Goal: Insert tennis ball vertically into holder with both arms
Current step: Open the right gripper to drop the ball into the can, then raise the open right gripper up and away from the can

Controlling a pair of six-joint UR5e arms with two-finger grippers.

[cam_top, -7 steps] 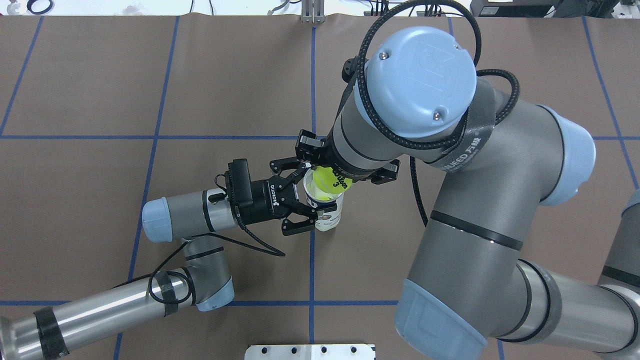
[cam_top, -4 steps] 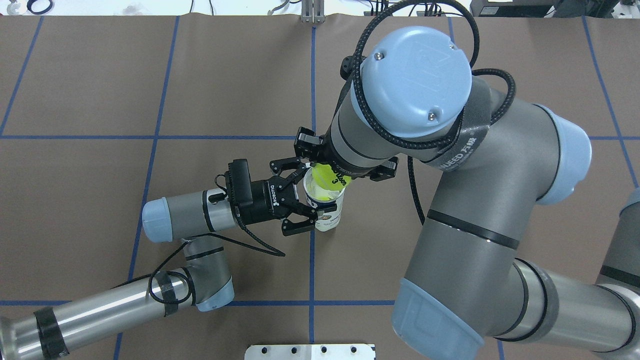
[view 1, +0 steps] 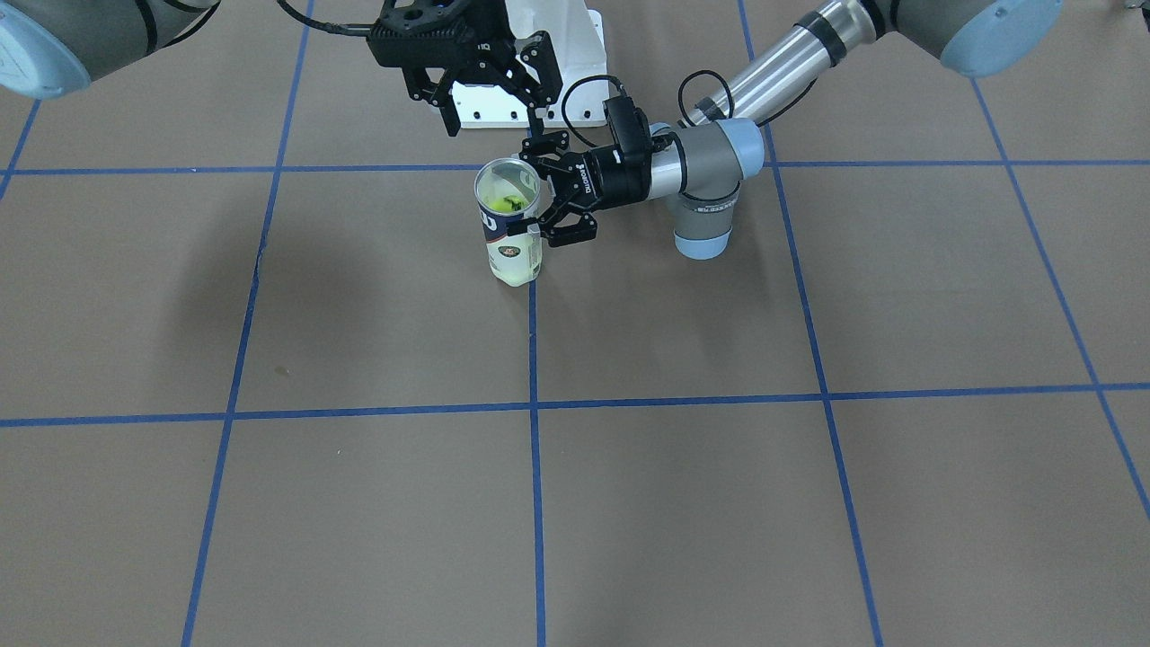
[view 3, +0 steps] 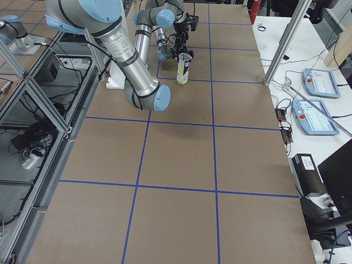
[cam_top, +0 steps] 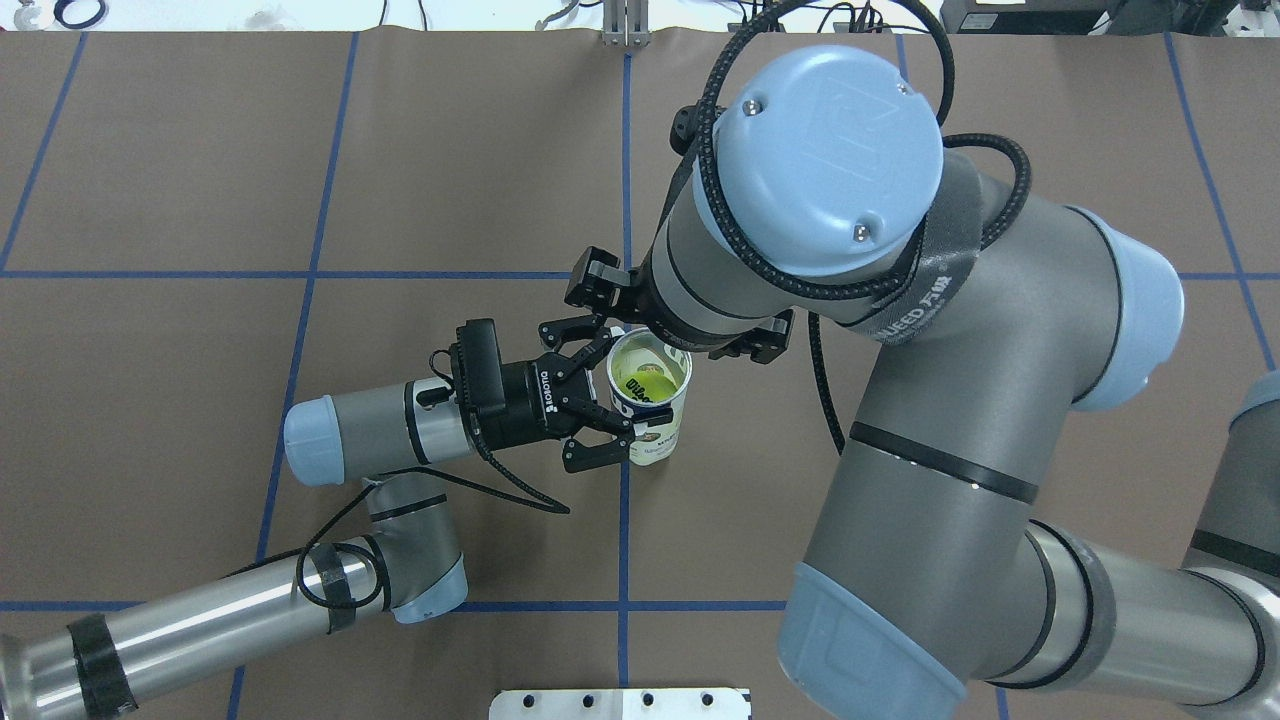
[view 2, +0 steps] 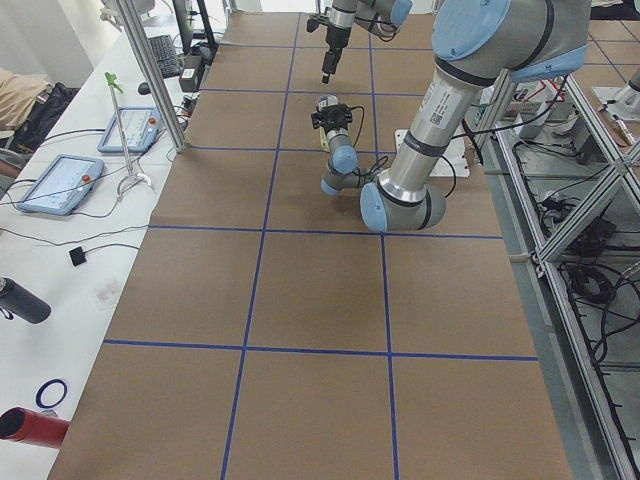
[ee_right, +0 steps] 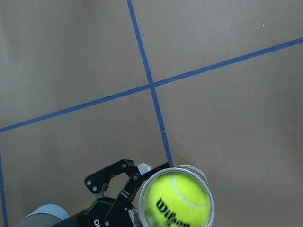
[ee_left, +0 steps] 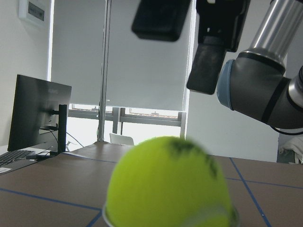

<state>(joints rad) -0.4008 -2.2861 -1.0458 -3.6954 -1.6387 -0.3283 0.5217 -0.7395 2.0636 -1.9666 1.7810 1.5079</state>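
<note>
The clear holder (cam_top: 655, 432) is held upright above the brown mat, its label facing out. My left gripper (cam_top: 616, 402) reaches in level from the side and is shut on the holder (view 1: 514, 253) at mid height. The yellow tennis ball (cam_top: 645, 380) lies inside the tube, ringed by the silver rim. In the right wrist view the tennis ball (ee_right: 177, 201) fills the tube's mouth. In the left wrist view the blurred tennis ball (ee_left: 170, 184) takes up the bottom of the picture. My right gripper (view 1: 492, 119) hangs open and empty straight above the holder, apart from it.
A white bolted base (view 1: 575, 54) stands at the robot's edge of the table, just behind the holder. Blue tape lines cross the mat. Touch panels (view 2: 60, 180) and cables lie on the side bench. My right arm's big elbow (cam_top: 830, 150) overhangs the middle.
The right gripper held the ball at the holder's mouth; it has since opened and drawn back a little. The ball now sits inside the tube. The left gripper has not moved.
</note>
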